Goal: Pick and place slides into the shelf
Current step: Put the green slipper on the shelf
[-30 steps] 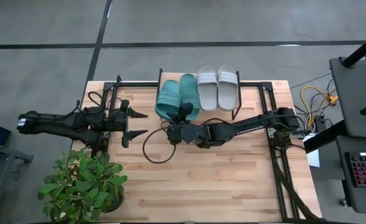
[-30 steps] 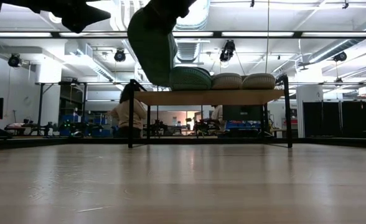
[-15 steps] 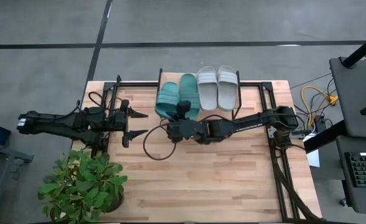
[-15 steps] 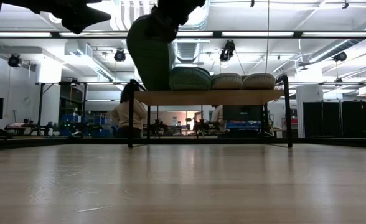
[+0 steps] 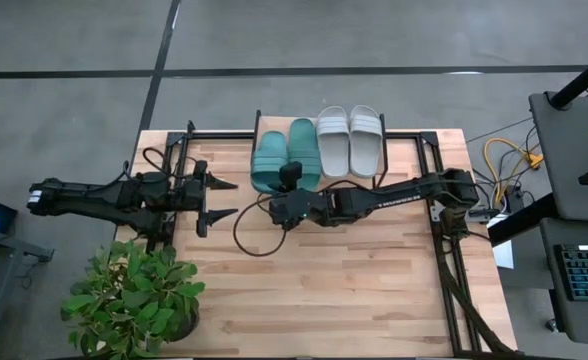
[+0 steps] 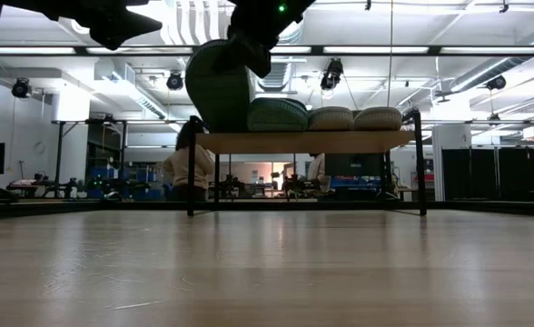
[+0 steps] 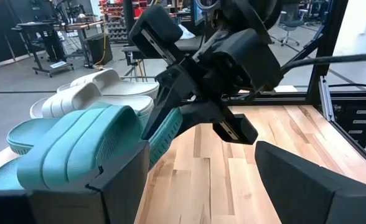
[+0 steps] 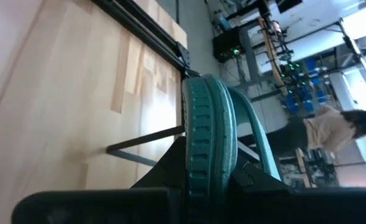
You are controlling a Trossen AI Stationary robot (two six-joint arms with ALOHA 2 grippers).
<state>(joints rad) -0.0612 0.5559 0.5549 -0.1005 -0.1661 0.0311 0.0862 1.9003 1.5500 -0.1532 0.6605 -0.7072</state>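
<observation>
Teal slide held in right gripper over the shelf; left gripper wide.

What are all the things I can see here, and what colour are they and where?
Teal slides: two. One lies flat on the shelf; the other is at the shelf's left end, tilted up and held by the right gripper.
Grey slides: two, light grey, flat side by side on the shelf's right half.
Shelf: one, light wood board on black legs, at the table's far edge.
Potted plant: one, green, front left corner of the table.
Cable: one, black, looped on the table's middle.
Person: one, light top, in the room behind the shelf.
Left gripper: open, waiting over the table's left side.
Right gripper: shut on the tilted teal slide.
</observation>
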